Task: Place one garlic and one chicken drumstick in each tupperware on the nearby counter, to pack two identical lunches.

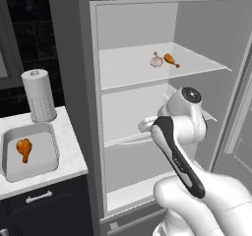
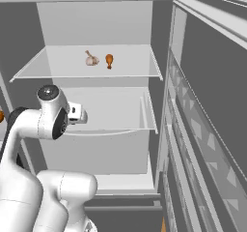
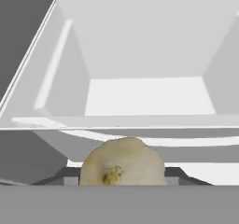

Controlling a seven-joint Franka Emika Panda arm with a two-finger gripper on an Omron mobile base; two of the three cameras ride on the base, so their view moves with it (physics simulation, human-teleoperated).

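Open fridge point(image 1: 162, 28) shelves fill the scene, with the white tabletop point(image 1: 69, 151) to its left. One tupperware point(image 1: 10, 168) shows there, holding one drumstick point(image 1: 24, 149). On the upper shelf one garlic point(image 1: 156, 60) and one drumstick point(image 1: 171, 59) lie side by side. The tool point(image 3: 122, 183) pinches a second garlic point(image 3: 122, 164), so the tray lies well off to the arm's left.

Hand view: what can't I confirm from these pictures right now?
- Gripper fingers: partly covered by the garlic in the hand view, so the grip is unconfirmed.
- Second tupperware: cut off; one tupperware, holding a drumstick, shows in the left base view.
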